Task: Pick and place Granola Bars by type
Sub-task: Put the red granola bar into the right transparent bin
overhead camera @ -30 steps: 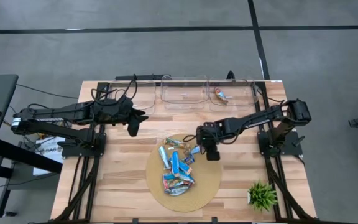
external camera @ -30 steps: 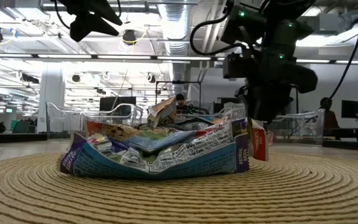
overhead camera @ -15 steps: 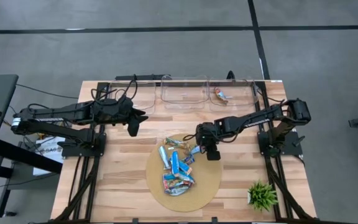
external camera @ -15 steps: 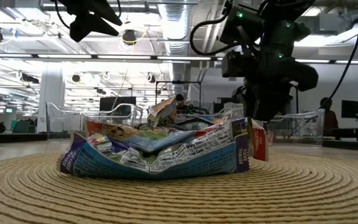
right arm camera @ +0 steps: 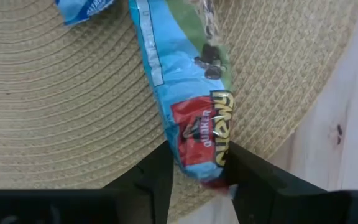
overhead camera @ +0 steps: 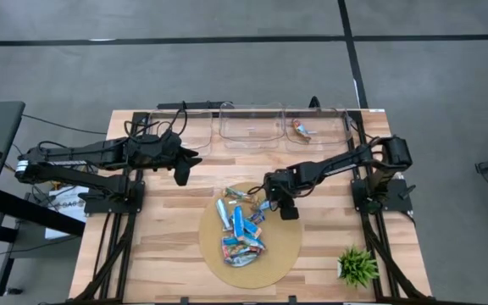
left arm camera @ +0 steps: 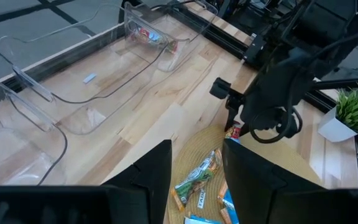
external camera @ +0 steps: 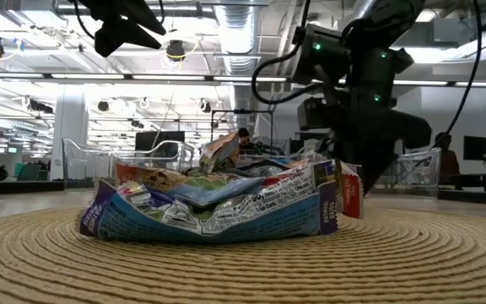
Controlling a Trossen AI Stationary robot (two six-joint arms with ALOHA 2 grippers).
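Note:
Several granola bars (overhead camera: 242,227) lie heaped on a round tan woven disc (overhead camera: 286,246); blue-and-white, tan-green and reddish wrappers show. My right gripper (right arm camera: 197,180) is low over the disc's far right edge, open. Its fingers stand on either side of the end of a blue-green bar with a red label (right arm camera: 188,93), which lies flat on the disc. One reddish bar (overhead camera: 301,129) lies in the right-hand clear bin. My left gripper (overhead camera: 180,176) hangs open above the table, left of the disc and far from the bars. My right gripper comes from above, pointing down, with one finger on each side of the bar's red-label end (right arm camera: 199,140), across the bar's width. I cannot tell whether the fingers (right arm camera: 157,177) touch the wrapper. The bar lies flat on the disc.
Clear plastic bins (overhead camera: 251,127) stand in a row along the table's far edge; the middle one holds no bar. A small green plant (overhead camera: 358,265) sits at the near right corner. Bare wood lies to the left and right of the disc.
My right gripper has come down toward the disc's far right edge and shifted a little toward the table's left, tipping as it came over the red-labelled bar. The bars and the left arm have kept still.

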